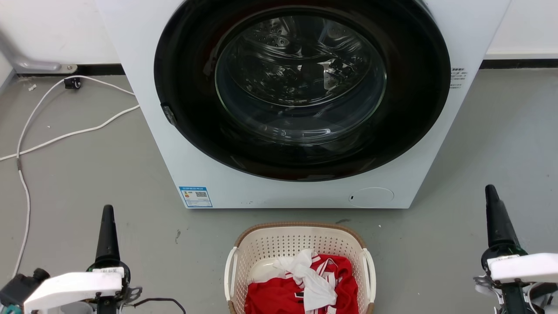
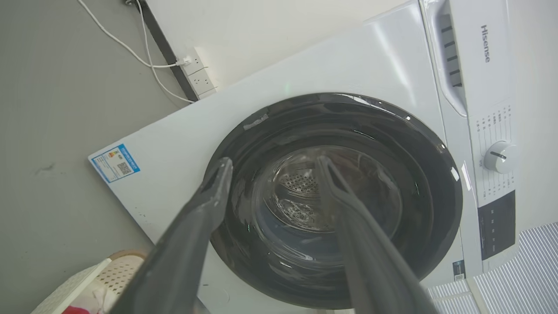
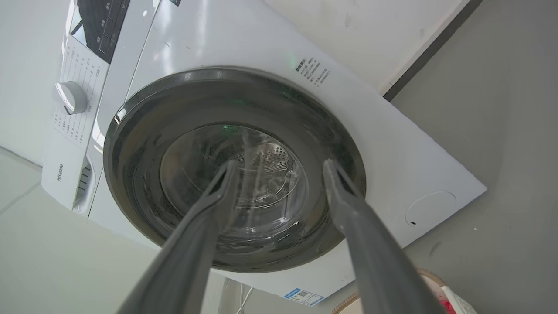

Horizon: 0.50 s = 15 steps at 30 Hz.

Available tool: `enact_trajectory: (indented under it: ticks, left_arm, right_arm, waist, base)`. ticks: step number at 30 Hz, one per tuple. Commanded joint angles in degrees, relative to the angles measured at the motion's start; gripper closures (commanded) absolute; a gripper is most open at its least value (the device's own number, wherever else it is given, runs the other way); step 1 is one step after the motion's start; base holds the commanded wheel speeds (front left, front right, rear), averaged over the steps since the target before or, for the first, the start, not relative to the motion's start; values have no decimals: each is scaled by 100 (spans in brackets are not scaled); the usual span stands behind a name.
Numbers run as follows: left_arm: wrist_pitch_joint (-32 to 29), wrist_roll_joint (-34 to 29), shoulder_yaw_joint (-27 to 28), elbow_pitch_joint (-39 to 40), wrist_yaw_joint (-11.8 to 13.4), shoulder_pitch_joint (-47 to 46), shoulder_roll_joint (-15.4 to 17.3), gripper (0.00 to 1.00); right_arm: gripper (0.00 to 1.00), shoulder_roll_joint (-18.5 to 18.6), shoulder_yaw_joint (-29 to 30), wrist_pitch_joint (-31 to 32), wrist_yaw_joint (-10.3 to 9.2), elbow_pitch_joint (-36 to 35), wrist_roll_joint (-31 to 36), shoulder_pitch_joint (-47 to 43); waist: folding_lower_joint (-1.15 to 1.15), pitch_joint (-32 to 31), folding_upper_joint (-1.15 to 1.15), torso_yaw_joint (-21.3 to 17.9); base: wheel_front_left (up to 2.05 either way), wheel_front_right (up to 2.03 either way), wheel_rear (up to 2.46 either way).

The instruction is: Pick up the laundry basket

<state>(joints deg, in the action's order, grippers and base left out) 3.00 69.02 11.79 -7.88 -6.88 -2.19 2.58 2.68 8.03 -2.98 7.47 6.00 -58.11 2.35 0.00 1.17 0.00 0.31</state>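
Note:
The laundry basket (image 1: 283,244) stands on the grey floor at the bottom centre of the head view, just in front of the washer. It is cream with perforated walls, a brown rim and white side handles, and holds red and white clothing (image 1: 305,283). My left gripper (image 1: 107,213) hovers to the basket's left and my right gripper (image 1: 491,192) to its right, both well apart from it. In the wrist views the left gripper (image 2: 274,161) and the right gripper (image 3: 280,163) are open with nothing between the fingers. A corner of the basket (image 2: 117,272) (image 3: 436,288) shows low in each wrist view.
A white front-loading washer (image 1: 305,192) with a shut dark round glass door (image 1: 301,83) rises right behind the basket. White cables (image 1: 26,131) trail over the floor at the left toward a wall socket (image 2: 198,74). Bare grey floor lies on both sides of the basket.

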Motion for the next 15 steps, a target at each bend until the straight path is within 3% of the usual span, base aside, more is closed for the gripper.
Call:
enact_trajectory:
  ticks: [1, 15]
  left_arm:
    - [61, -272, -1, 240, 40, -113, 23, 0]
    - [319, -2301, -764, 1058, 251, 115, 27, 0]
  right_arm:
    - [0, 21, -17, -58, 2, -231, 362, 147]
    - [0, 23, -314, -317, 2, -798, 2306, 21]
  waist:
    - [0, 10, 0, 0]
    - [0, 58, 0, -7]
  base:
    - [0, 0, 0]
    - [0, 0, 0]
